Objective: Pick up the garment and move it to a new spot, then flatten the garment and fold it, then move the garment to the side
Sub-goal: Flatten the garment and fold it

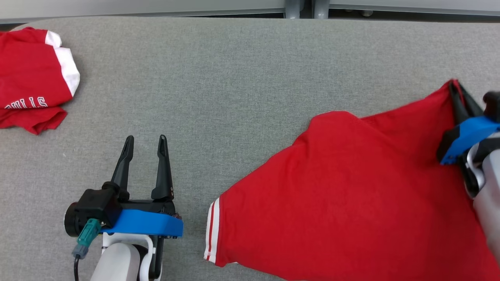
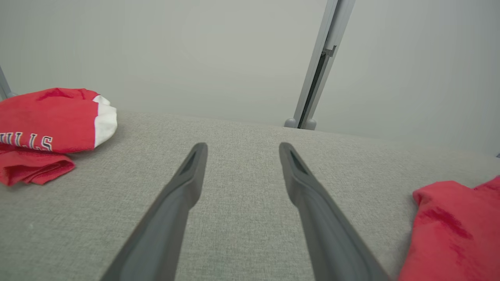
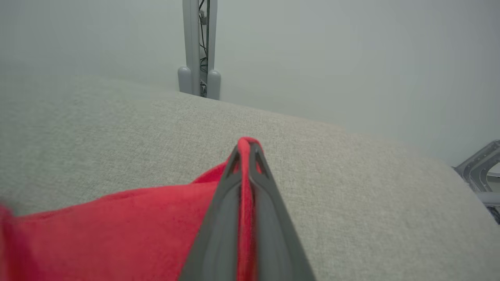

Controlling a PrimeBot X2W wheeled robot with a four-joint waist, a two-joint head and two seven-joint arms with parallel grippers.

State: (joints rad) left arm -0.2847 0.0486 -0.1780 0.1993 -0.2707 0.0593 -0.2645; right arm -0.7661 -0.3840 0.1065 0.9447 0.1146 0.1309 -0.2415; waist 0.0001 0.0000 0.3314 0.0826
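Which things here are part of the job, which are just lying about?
In the job: red garment, pinched by the shut right tool; open left tool.
Lying about: folded red shirt at far left; grey post behind the table.

Robot lab test bay, grey fabric-covered table (image 1: 250,78), plain pale wall panels (image 2: 156,50), metal post (image 3: 189,39) with cables (image 3: 203,50)

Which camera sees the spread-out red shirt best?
The head view: the red shirt lies spread over the table, striped sleeve included. The left wrist view catches a corner of it. The right wrist view shows its edge pinched in the shut right gripper.
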